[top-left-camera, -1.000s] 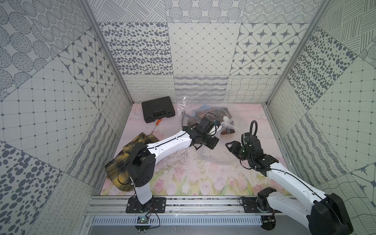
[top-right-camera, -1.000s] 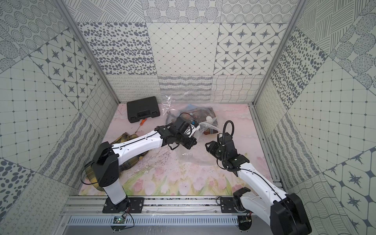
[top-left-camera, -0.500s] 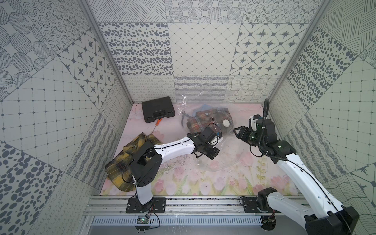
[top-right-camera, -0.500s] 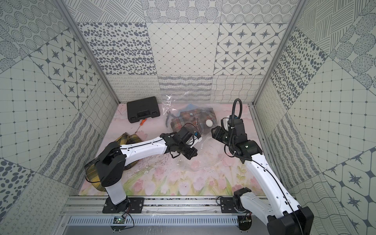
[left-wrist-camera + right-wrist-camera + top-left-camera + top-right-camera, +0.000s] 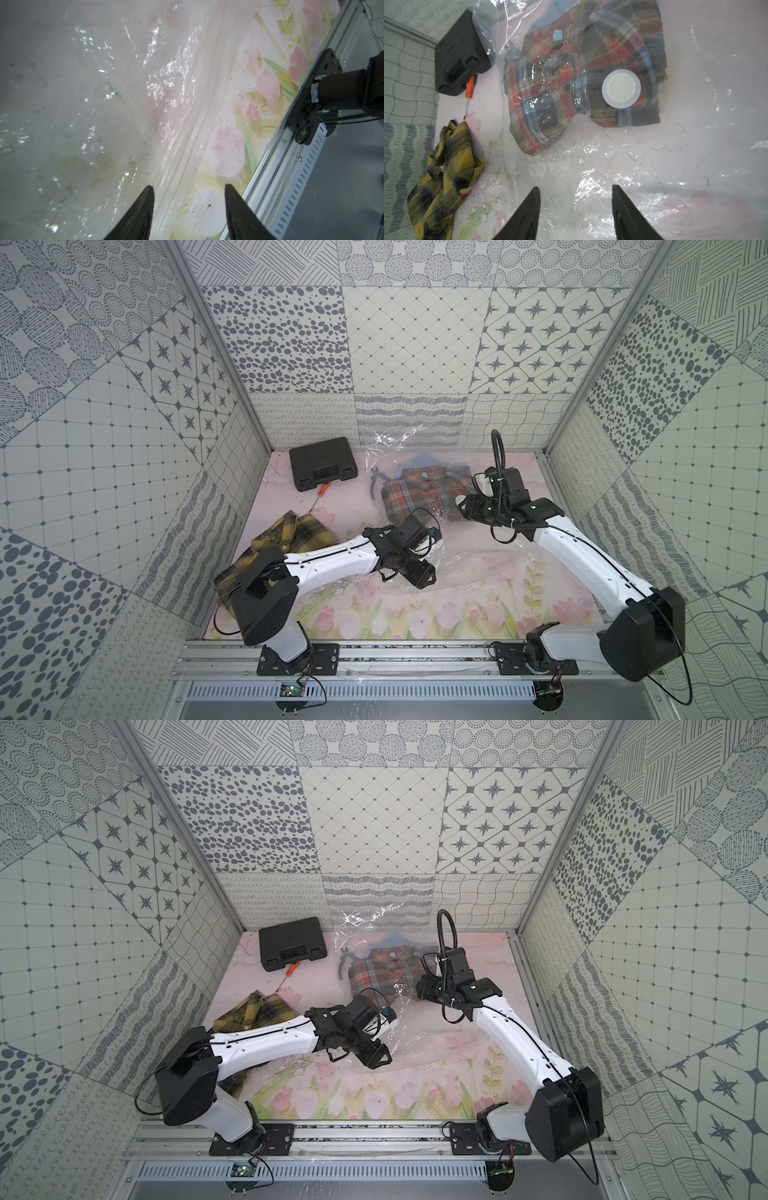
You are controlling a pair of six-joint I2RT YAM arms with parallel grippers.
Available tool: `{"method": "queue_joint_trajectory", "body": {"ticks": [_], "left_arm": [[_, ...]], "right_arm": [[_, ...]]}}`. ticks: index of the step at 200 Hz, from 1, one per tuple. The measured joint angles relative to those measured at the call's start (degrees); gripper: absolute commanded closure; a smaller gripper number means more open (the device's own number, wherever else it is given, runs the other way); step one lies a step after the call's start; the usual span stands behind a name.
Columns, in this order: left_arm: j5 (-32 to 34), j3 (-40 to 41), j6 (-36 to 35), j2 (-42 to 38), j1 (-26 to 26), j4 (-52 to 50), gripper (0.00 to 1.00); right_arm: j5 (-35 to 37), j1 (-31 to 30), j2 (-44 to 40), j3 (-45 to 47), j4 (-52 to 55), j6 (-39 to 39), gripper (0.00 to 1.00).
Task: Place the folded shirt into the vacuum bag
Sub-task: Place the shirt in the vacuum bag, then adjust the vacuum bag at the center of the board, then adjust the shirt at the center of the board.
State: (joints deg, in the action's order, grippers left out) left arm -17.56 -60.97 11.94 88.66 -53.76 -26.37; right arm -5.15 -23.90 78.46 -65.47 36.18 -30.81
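Observation:
The folded shirt, red plaid, lies at the back middle of the table under glossy plastic, inside the vacuum bag. The bag's round white valve cap rests over the shirt. My left gripper is open just above the bag's ribbed near edge, holding nothing. My right gripper hovers open over the bag, in front of the shirt, with only plastic below it.
A yellow plaid shirt lies crumpled at the left, partly under my left arm. A black case and an orange-handled screwdriver sit at the back left. An aluminium rail runs along the table's front edge.
My left gripper has opened and let go of the bag, shifting toward the front. My right arm has swung up and toward the back. The bag and shirt have settled flatter.

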Motion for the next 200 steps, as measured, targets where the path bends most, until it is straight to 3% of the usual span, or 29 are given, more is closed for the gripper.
{"method": "queue_joint_trajectory", "body": {"ticks": [33, 77, 110, 139, 200], "left_arm": [[2.86, -0.57, 1.4, -6.08, 5.75, -3.96, 0.41], [12.15, -1.07, 5.62, -12.02, 14.86, -11.17, 0.39], [19.32, 1.33, 9.99, -14.64, 21.07, -15.67, 0.3], [24.85, 6.45, 13.57, -14.58, 26.97, -18.88, 0.12], [33.03, 10.64, 18.91, -11.32, 31.65, -20.17, 0.1]], "right_arm": [[1.92, -6.21, 8.04, -5.64, 0.42, 1.07, 0.43], [2.08, -13.62, 21.09, -14.51, -3.45, 0.2, 0.43], [1.16, -15.43, 28.28, -18.93, -4.26, -0.87, 0.42], [1.42, -17.07, 29.73, -22.03, -3.43, -0.7, 0.41], [1.81, -18.03, 35.26, -31.54, -1.05, 2.12, 0.4]]}}
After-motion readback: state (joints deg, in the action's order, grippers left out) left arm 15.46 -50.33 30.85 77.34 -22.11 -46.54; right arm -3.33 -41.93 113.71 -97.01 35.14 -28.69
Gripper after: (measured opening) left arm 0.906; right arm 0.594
